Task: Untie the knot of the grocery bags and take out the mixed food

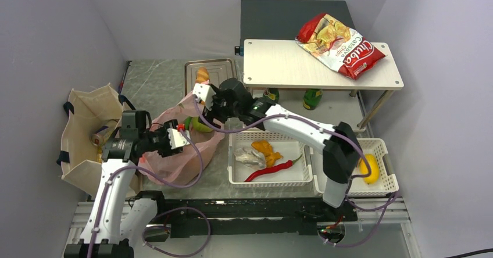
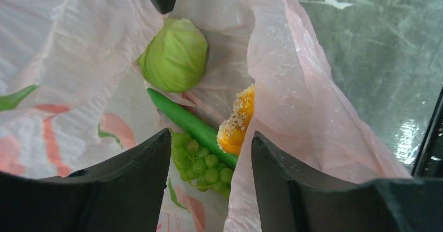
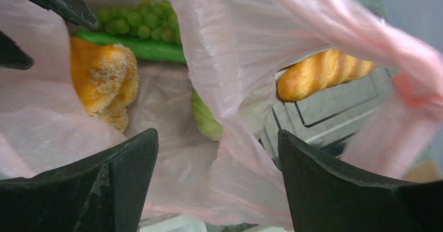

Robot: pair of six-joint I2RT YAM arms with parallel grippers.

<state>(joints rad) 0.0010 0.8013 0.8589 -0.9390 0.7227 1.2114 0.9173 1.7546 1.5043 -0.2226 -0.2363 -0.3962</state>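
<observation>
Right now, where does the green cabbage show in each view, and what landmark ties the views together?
Top external: green cabbage centre-left, in the open mouth of the pink bag.
Left wrist: upper middle, inside the bag.
Right wrist: lower middle, half hidden by film.
Shared landmark: the pink bag around it.
</observation>
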